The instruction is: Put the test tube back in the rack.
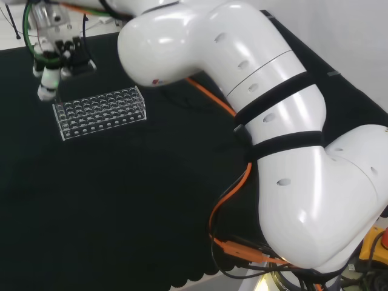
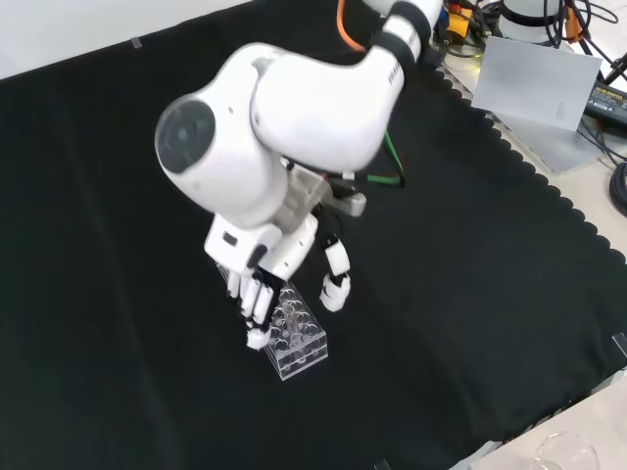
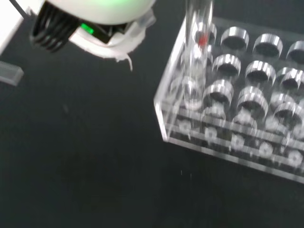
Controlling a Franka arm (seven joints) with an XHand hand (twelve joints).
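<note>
Hand: the hand (image 2: pixel 263 284) hangs from the white arm (image 2: pixel 294 108) above the near left end of the rack as the front view shows it; in the head view the hand (image 1: pixel 53 57) is at the far left, just over the rack's left end.
Hold: I cannot tell from any view whether the fingers are curled round the tube.
Test tube: the test tube (image 3: pixel 195 52) stands about upright, its rounded bottom down in a hole in the rack's end row, next to the corner; a small red mark shows through the glass.
Rack: the clear rack (image 1: pixel 102 112) rests on the black cloth (image 1: pixel 121 206), its rows of round holes otherwise unfilled where the wrist view shows them.
</note>
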